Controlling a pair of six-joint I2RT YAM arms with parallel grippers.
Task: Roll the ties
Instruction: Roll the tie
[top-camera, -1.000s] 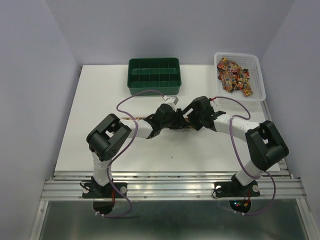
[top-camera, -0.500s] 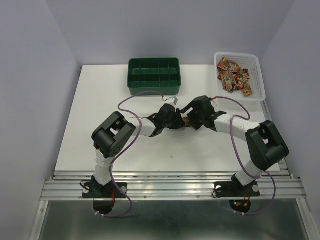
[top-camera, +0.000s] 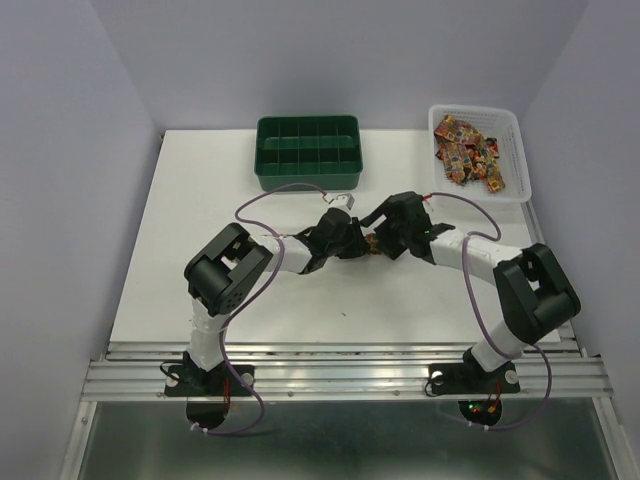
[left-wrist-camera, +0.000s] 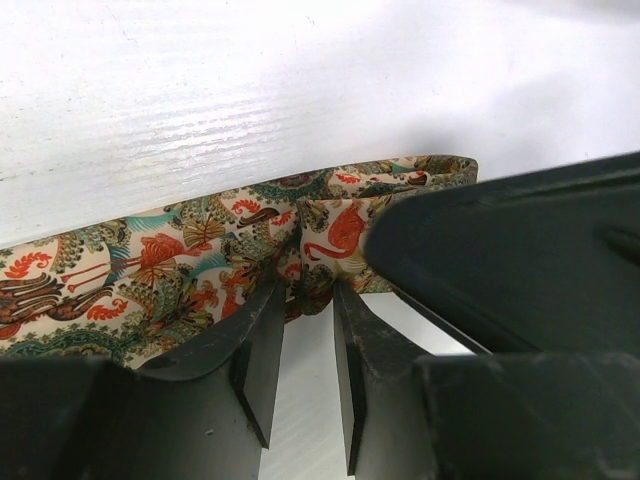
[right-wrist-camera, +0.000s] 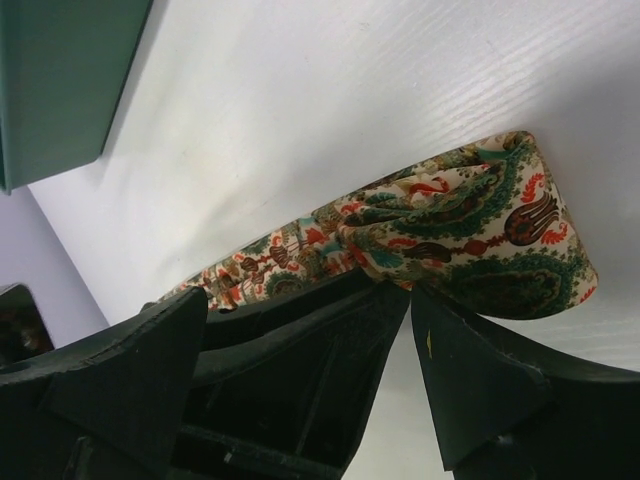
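One tie (left-wrist-camera: 160, 265), cream with red, green and brown paisley, lies across the white table. Its end is folded back into a loop (right-wrist-camera: 500, 240). In the top view only a scrap of the tie (top-camera: 371, 244) shows between the two wrists. My left gripper (left-wrist-camera: 308, 292) is shut on a bunched fold at the tie's near edge. My right gripper (right-wrist-camera: 410, 290) is open at the tie just beside the loop. The two grippers meet tip to tip at the table's middle, the left gripper (top-camera: 355, 242) close against the right gripper (top-camera: 385, 240).
A green compartment tray (top-camera: 300, 181) stands behind the grippers; its corner shows in the right wrist view (right-wrist-camera: 60, 80). A white basket (top-camera: 475, 110) at the back right holds several patterned ties (top-camera: 465, 150). Cables loop over both forearms.
The left arm's elbow has shifted a little to the right. The left gripper has closed on the tie at the same spot.
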